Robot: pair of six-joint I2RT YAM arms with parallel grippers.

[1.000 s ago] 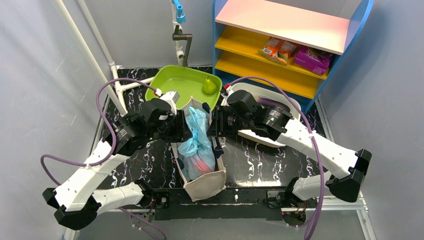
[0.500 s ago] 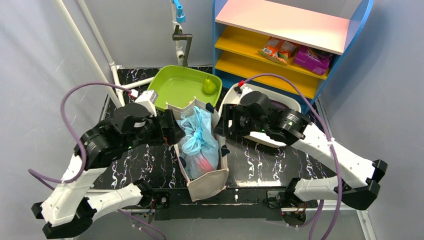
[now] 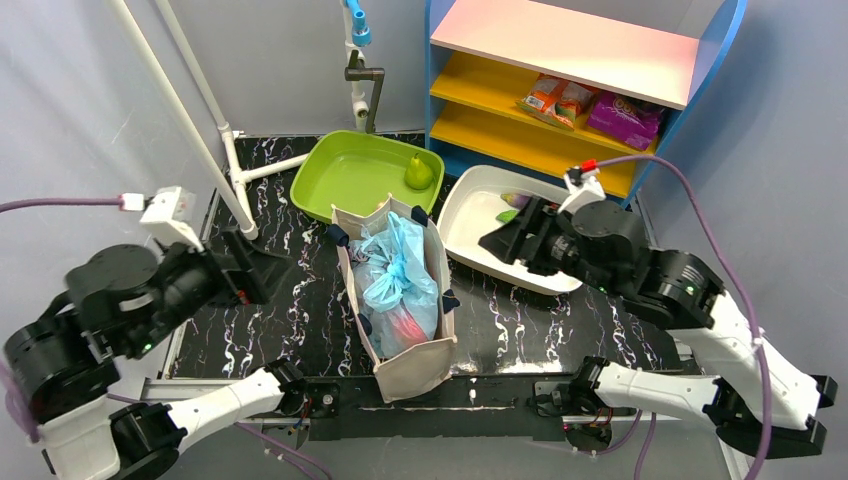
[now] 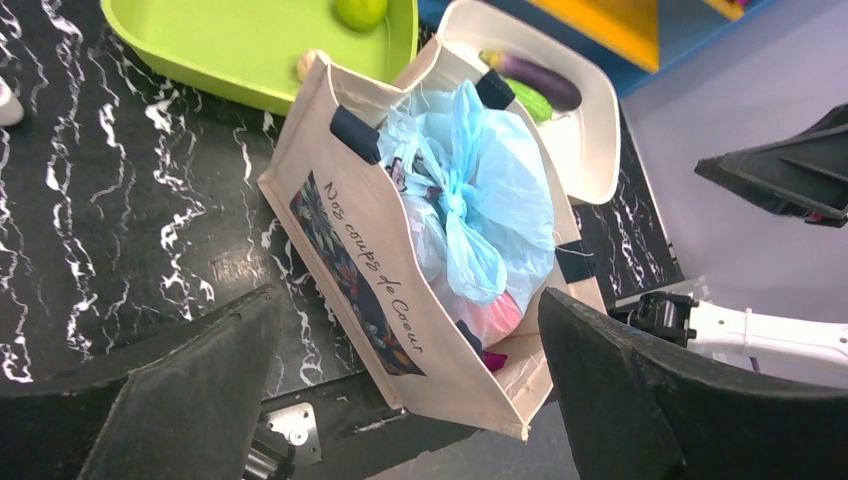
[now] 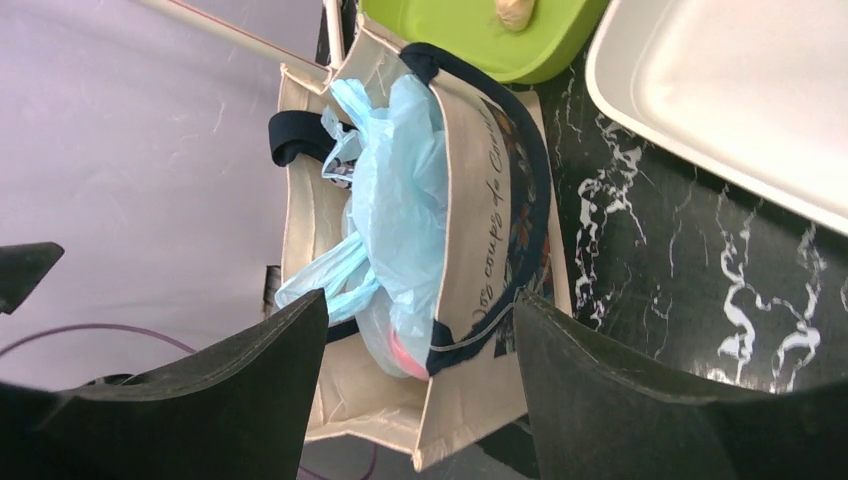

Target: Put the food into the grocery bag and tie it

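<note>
The grocery bag [image 3: 395, 275] is thin light-blue plastic, its handles knotted on top, standing inside a beige tote. The knot shows in the left wrist view on the grocery bag [image 4: 462, 200] and from the side on the grocery bag [image 5: 400, 220]. Red-pink food [image 3: 404, 325] glows through the plastic low in the bag; the food [image 4: 497, 315] is only a blurred patch. My left gripper [image 3: 243, 272] is open, well left of the tote, with nothing held; its jaws frame the tote from afar [image 4: 408, 295]. My right gripper [image 3: 497, 240] is open and empty over the white tray, right of the tote [image 5: 420, 298].
The beige canvas tote [image 3: 412, 365] with navy handles stands at table centre. Behind it are a green tub [image 3: 340, 180] holding a green pear [image 3: 418, 172] and a white tray [image 3: 470, 215] with an eggplant [image 4: 535, 78]. A shelf [image 3: 560, 60] and white pipes [image 3: 200, 130] flank the back.
Both grippers have opened and let go of the bag's handles. The left arm swung away to the left and the right arm to the right. The knotted bag stays in the tote.
</note>
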